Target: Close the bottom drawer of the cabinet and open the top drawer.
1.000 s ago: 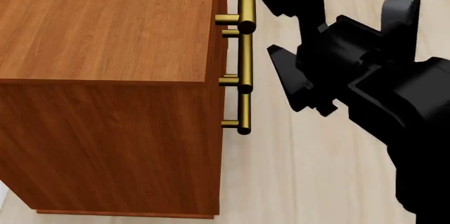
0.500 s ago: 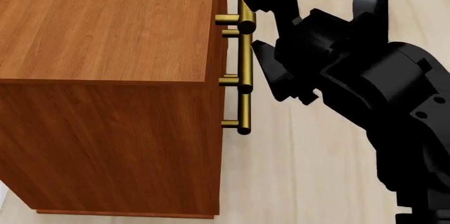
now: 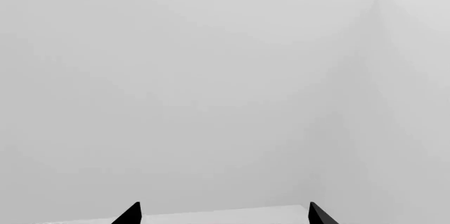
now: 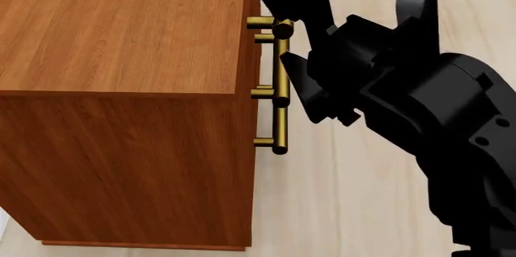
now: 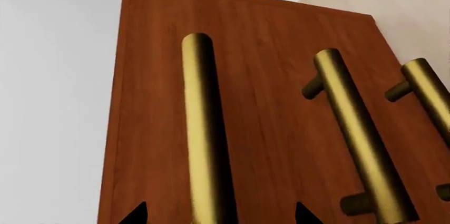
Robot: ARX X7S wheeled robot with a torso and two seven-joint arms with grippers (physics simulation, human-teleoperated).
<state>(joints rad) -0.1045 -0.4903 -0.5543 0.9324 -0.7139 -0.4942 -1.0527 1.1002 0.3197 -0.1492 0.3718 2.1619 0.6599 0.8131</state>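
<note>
The cabinet (image 4: 121, 27) is a big reddish-brown chest seen from above, its front facing right. Three brass bar handles stand on that front. The top drawer's handle (image 4: 281, 29) is the highest and the bottom drawer's handle (image 4: 278, 127) the lowest. In the right wrist view the top handle (image 5: 200, 129) lies between my right gripper's open fingertips, with the bottom handle (image 5: 429, 92) farthest off. The fronts look flush there. My right gripper (image 4: 274, 26) (image 5: 219, 216) is open astride the top handle. My left gripper (image 3: 223, 216) is open and empty, facing a white wall.
The middle drawer's handle (image 4: 280, 81) (image 5: 351, 129) sits between the other two. Pale wooden floor (image 4: 347, 196) spreads to the right of the cabinet. My black right arm (image 4: 435, 118) fills the right side of the head view.
My right gripper has moved left toward the cabinet front and now has its fingers on either side of the top handle. The cabinet and drawers have not moved.
</note>
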